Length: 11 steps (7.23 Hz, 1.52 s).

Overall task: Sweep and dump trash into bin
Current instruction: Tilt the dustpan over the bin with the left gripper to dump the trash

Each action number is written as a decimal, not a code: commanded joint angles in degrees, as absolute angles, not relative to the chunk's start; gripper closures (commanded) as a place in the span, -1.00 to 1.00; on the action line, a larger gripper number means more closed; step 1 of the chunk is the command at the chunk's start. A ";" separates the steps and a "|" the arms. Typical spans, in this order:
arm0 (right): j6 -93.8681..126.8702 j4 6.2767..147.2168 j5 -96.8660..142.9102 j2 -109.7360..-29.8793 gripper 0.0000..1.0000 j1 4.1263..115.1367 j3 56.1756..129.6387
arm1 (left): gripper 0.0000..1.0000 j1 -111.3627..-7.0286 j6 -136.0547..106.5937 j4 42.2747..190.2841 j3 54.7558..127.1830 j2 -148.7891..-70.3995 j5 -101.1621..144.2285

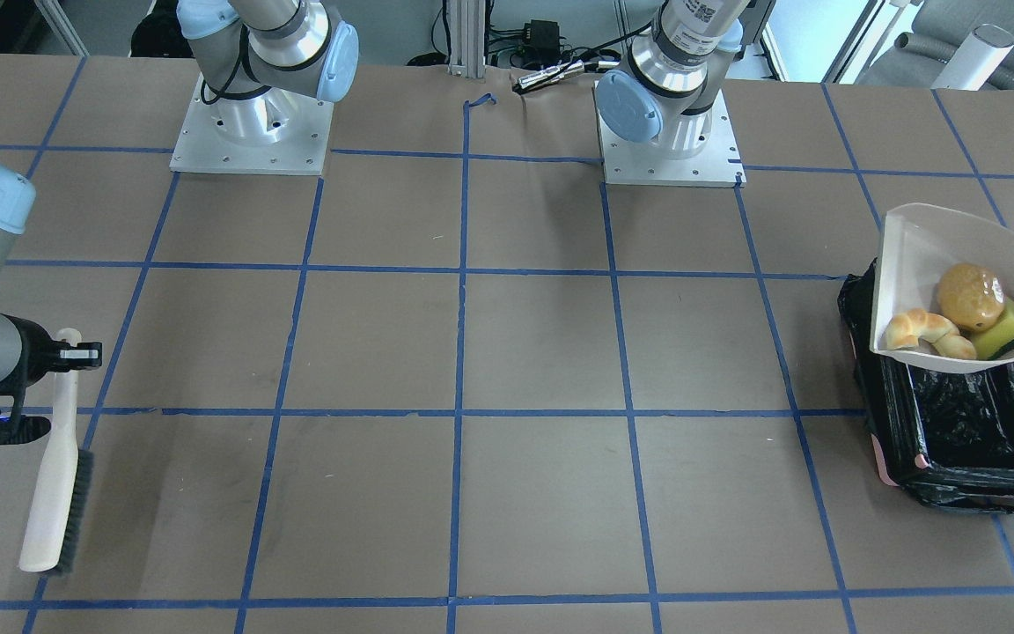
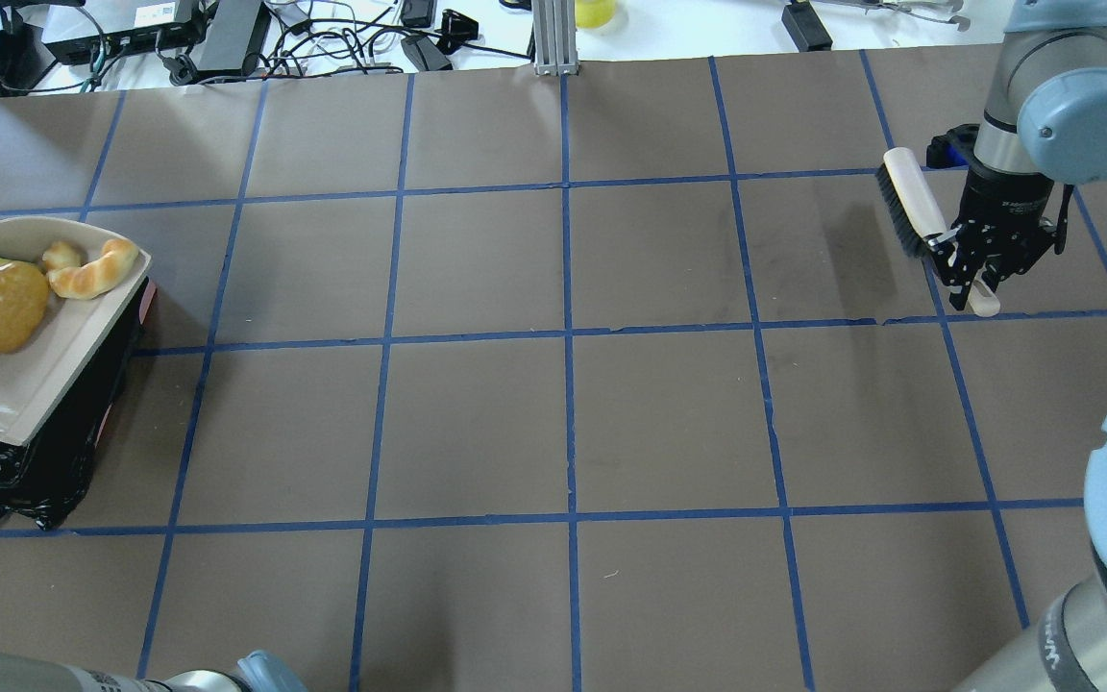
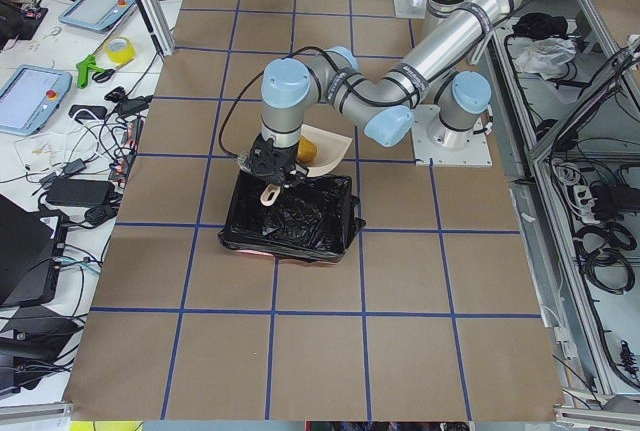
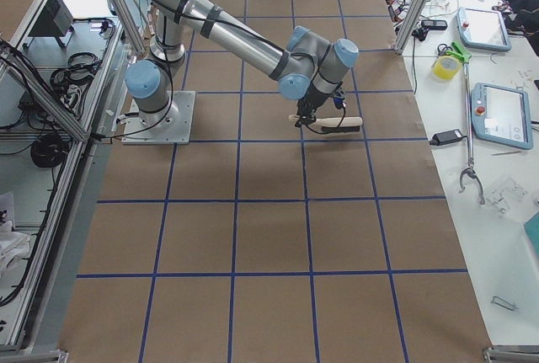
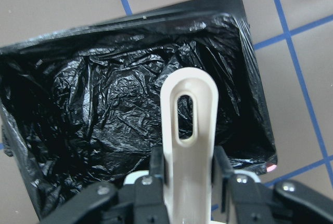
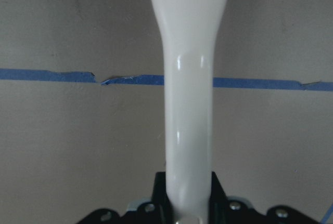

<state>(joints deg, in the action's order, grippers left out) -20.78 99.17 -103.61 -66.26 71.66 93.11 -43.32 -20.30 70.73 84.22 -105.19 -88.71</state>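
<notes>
Above the bin (image 1: 965, 431), the left gripper (image 5: 187, 169) clamps the dustpan (image 1: 912, 255) with all trash (image 1: 969, 295) swept in, not yet dumped; the right gripper (image 2: 978, 279) clamps the brush (image 2: 909, 197).

Black plastic bag in the bin (image 5: 104, 104): glossy, crinkled all over. The dustpan (image 1: 921, 255) in my left claw (image 5: 188, 161) is beige plastic, smooth, slight sheen. The brush (image 6: 188, 104) in my right claw (image 2: 978, 281) has the same smooth glossy plastic; its bristles (image 1: 80, 511) are dark, matt. The bread piece (image 1: 970, 295) is shiny, the croissant (image 1: 925, 330) duller, the sponge (image 1: 1007, 328) matt. The table (image 1: 525, 343) is matt brown paper, with blue tape (image 6: 52, 75) ragged in spots.
</notes>
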 commanded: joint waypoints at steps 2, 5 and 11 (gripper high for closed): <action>-21.09 102.65 -104.59 -66.09 0.86 70.93 96.05 | 1.00 -41.84 -13.82 69.36 77.88 -109.85 -88.86; -21.36 105.91 -104.50 -66.36 0.85 69.70 99.14 | 1.00 -41.84 -8.62 59.86 77.96 -112.23 -90.00; -20.39 111.18 -103.72 -65.83 -0.98 69.70 98.53 | 1.00 -42.62 2.81 38.02 83.99 -111.63 -90.00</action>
<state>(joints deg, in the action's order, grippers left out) -20.63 110.92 -104.08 -65.74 69.70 98.80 -42.22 1.01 44.24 81.11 -112.45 -90.03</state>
